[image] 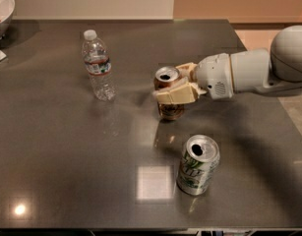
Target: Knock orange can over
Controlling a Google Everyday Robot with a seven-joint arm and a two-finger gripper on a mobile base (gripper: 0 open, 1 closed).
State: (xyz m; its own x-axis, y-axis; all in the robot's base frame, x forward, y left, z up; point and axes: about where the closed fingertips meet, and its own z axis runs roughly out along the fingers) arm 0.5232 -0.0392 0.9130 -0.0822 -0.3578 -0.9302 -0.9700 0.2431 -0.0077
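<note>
The orange can [170, 110] is held upright just above the middle of the dark grey table [67, 146], its silver open top facing up. My gripper [166, 83] reaches in from the right on a white arm [239, 73] and is shut on the can. One beige finger [176, 93] crosses the can's near side and the other finger [186, 69] sits behind it. The fingers hide the can's middle. The can's base is just off the table.
A clear plastic water bottle [98, 65] stands to the can's left. A white-and-green can [198, 164] stands in front of it, nearer the front edge. A white bowl [0, 6] sits at the far left corner.
</note>
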